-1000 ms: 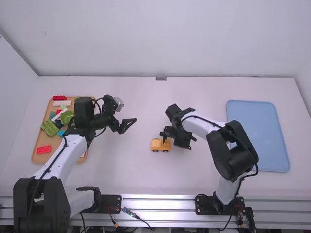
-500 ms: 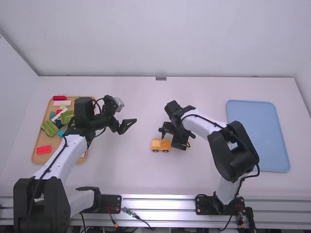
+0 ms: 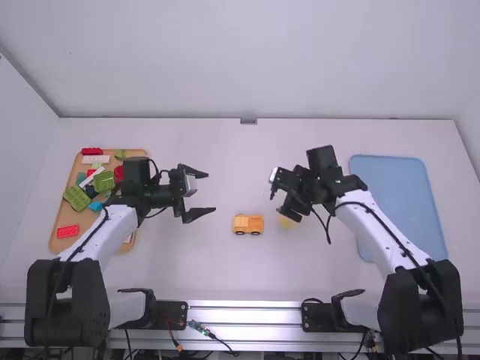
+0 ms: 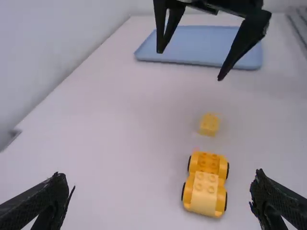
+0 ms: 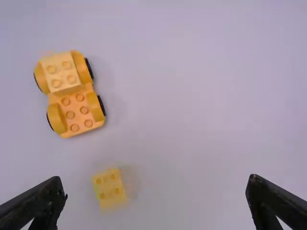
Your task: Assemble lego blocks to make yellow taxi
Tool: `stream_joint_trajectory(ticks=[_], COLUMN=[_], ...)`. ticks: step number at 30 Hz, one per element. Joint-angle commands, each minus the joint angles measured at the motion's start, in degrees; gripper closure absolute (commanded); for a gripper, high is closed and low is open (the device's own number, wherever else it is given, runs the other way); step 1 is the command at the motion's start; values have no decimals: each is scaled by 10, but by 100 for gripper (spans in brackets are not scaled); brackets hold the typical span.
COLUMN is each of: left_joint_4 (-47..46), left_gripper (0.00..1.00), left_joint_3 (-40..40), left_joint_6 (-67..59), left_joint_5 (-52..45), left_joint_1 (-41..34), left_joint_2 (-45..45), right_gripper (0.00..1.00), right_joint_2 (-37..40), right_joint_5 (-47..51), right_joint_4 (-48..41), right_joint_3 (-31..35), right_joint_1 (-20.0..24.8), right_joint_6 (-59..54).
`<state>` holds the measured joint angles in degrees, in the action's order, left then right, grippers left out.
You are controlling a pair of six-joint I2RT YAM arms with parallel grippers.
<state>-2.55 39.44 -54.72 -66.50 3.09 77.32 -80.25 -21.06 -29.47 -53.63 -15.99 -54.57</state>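
Two toy pieces share the white table (image 3: 225,270): a four-wheeled yellow-orange car (image 3: 247,224), just below the middle of the frame, and a small yellow block (image 3: 286,223) to its right, near but apart. A paler four-stud block (image 5: 61,72) caps one end of the car, six studs line the lower deck, and black shows on the outer faces of its wheels. At upper left, a tan tray (image 3: 65,212) holds red bricks (image 3: 67,231), green bricks (image 3: 76,197), blue pieces and a long white piece (image 3: 91,177). A light-blue tray (image 3: 397,202) lies at the right of the frame. The left gripper (image 3: 212,192), left of center, is released, fingers spread wide; the right gripper (image 3: 278,205), right of center near the yellow block, is likewise released, its fingers parted.
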Motion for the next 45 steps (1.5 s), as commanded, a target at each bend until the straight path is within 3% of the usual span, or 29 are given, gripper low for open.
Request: stream_joint_trajectory(ticks=[1,7,11,16,29,32,34,37,45], left_joint_4=[33,141,200,252,258,262,266,275,347], left_gripper=[1,1,1,1,1,1,1,1,1], left_joint_3=[-25,-37,-37,-37,-37,-37,-37,-44,-72], left_joint_6=[-50,-49,8,80,48,48,48,48,85], left_joint_5=[-75,-89,-28,84,115,118,122,122,120], left_joint_1=[-16,-73,-121,-186,-197,-197,-197,-197,-197], left_joint_2=[47,156,198,231,297,303,307,309,310], right_gripper=[1,1,1,1,0,6,18,23,21], right_joint_2=[13,5,-20,-82,-223,-233,-234,-234,-236], right_joint_5=[-131,-207,-236,-272,-331,-332,-331,-325,-303], right_joint_4=[36,225,294,349,340,323,295,263,247], right_joint_3=[82,221,267,280,223,210,202,190,181], right_joint_1=[32,101,125,146,152,152,152,152,152], right_joint_6=[-75,-59,-89,-100,-180,-204,-230,-247,-248])
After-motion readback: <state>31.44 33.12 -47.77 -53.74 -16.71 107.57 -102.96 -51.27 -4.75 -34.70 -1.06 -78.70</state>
